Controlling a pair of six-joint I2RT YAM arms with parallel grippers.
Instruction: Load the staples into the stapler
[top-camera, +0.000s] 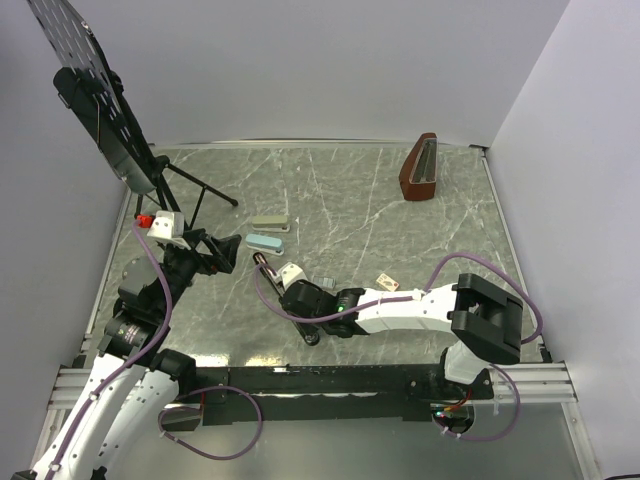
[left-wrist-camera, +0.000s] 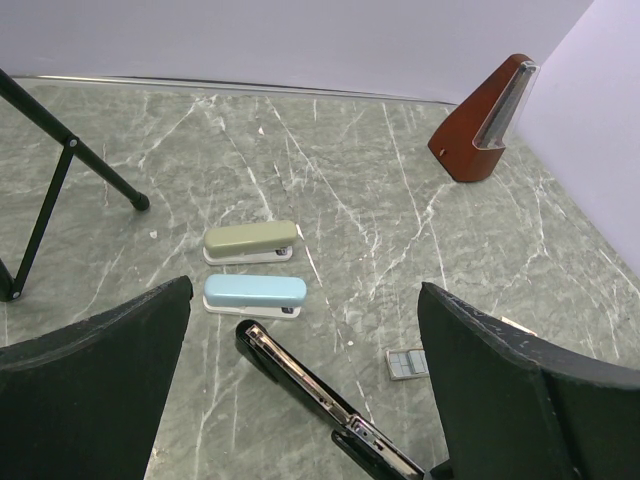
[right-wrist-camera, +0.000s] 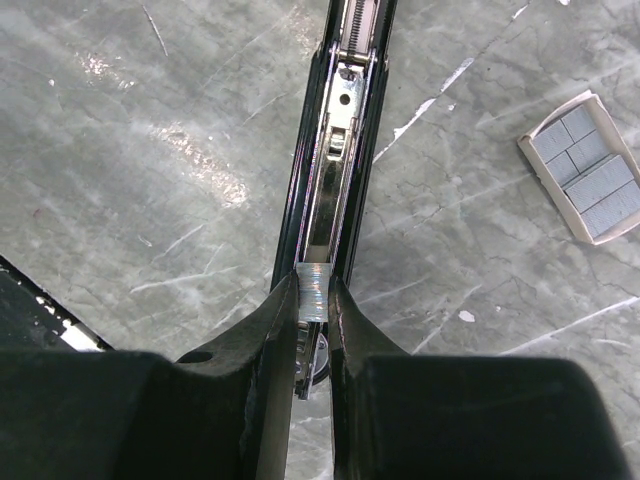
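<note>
The black stapler (right-wrist-camera: 335, 150) lies opened flat on the marble table, its silvery rail facing up; it also shows in the left wrist view (left-wrist-camera: 300, 372) and in the top view (top-camera: 267, 266). My right gripper (right-wrist-camera: 314, 300) is shut on a short silvery strip of staples (right-wrist-camera: 314, 292), held right over the near end of the rail. In the top view the right gripper (top-camera: 298, 297) sits over the stapler. The open whitish staple box (right-wrist-camera: 588, 168) lies to the right of the stapler, also seen in the top view (top-camera: 387, 284). My left gripper (left-wrist-camera: 310, 395) is open and empty, above and left of the stapler.
A grey-green stapler (left-wrist-camera: 250, 241) and a light blue stapler (left-wrist-camera: 254, 293) lie side by side behind the black one. A brown metronome (top-camera: 420, 167) stands at the back right. A black music stand (top-camera: 100, 100) stands at the back left, its legs (left-wrist-camera: 60, 170) reaching onto the table.
</note>
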